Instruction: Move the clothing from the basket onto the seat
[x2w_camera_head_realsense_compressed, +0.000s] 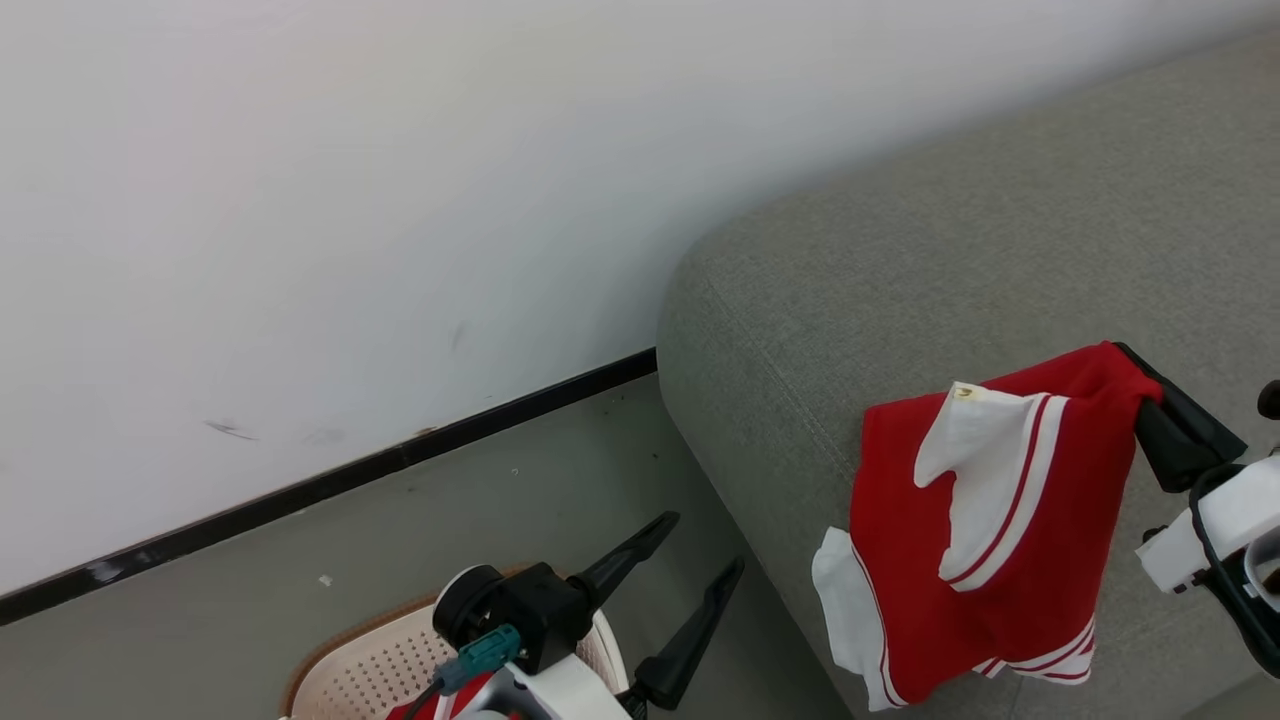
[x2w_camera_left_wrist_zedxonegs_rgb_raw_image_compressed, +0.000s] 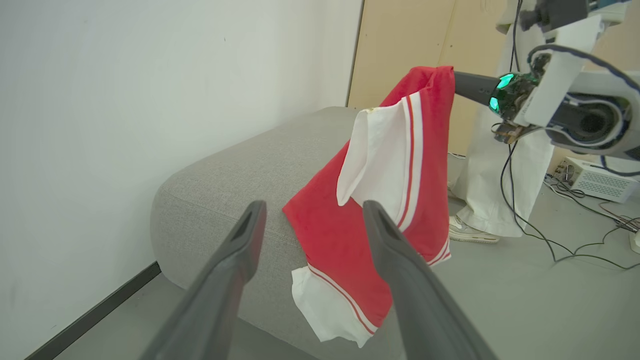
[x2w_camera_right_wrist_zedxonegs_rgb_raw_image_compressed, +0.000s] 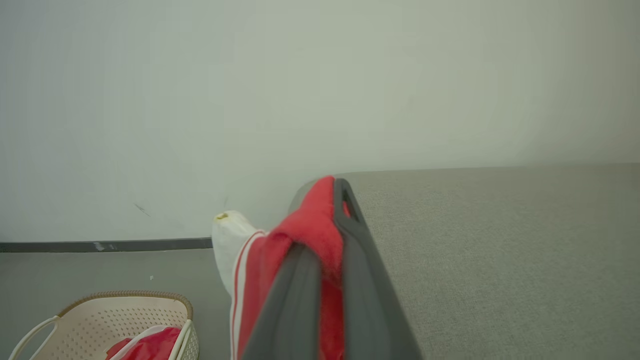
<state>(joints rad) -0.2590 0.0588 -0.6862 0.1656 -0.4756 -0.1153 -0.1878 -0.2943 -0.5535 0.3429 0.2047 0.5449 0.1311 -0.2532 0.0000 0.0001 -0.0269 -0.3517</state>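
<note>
Floor-standing basket (x2w_camera_right_wrist_zedxonegs_rgb_raw_image_compressed: 125, 295) holds red clothing (x2w_camera_right_wrist_zedxonegs_rgb_raw_image_compressed: 150, 342); right tool (x2w_camera_left_wrist_zedxonegs_rgb_raw_image_compressed: 457, 82) clamps another garment (x2w_camera_head_realsense_compressed: 900, 520), left tool (x2w_camera_left_wrist_zedxonegs_rgb_raw_image_compressed: 314, 206) wide.

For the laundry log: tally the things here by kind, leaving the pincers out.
Basket: 1
Seat: 1
Garments: 2, the held garment in the right pincer and the basket garment
Total: 4

My left gripper (x2w_camera_head_realsense_compressed: 704, 542) low, fingers spread wide, empty. My right gripper (x2w_camera_head_realsense_compressed: 1135, 362) outstretched, fingers pinched on red garment (x2w_camera_head_realsense_compressed: 900, 520).
</note>
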